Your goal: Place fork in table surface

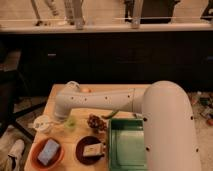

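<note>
**A:** Where is your gripper?

**B:** My gripper [56, 120] is low at the left of the table [51, 104], just right of the cup [43, 124] and tucked under my own wrist. The jaws are still closing.

**A:** Closing on the fork?

**B:** I cannot tell, because my wrist hides the tips. What I take for the fork [33, 124] is a thin pale sliver at the cup's left rim. That would put it left of the gripper, with the cup between us.

**A:** And its long axis?

**B:** It seems to run roughly left to right, in line with my reach from the right. I would not swear to it.

**A:** So what does the next move turn on?

**B:** It turns on which way the bare wood lies. I judge the closest free strip to be just far of the cup, left of my forearm. The bowl [48, 152] sits near of the cup, and the tray [127, 146] is well off to the right. So the move should be a short shift far and left, never right. I have only the one arm, so that settles which one goes.
</note>
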Robot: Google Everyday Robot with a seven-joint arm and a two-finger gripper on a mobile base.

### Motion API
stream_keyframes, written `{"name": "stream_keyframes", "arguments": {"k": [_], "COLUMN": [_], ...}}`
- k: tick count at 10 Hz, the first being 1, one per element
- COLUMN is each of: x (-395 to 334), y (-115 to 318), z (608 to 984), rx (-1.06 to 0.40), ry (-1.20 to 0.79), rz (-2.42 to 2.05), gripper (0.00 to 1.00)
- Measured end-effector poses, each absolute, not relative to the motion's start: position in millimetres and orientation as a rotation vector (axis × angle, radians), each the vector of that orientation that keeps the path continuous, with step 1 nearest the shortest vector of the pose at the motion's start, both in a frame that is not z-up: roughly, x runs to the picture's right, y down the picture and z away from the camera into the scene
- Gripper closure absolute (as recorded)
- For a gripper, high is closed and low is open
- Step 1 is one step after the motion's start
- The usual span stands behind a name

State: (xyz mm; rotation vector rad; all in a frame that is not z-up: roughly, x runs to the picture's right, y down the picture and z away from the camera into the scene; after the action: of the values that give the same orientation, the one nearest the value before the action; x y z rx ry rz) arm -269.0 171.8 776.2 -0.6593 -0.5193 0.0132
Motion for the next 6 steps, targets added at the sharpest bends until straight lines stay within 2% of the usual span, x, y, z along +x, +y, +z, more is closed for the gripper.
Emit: {"name": "stream_keyframes", "arguments": {"k": [6], "x": [-270.2], "y": [170.8], "z": [775.2], "rx": [-0.661], "ry": [-0.527], "rz": [0.007], "gripper": [0.82]}}
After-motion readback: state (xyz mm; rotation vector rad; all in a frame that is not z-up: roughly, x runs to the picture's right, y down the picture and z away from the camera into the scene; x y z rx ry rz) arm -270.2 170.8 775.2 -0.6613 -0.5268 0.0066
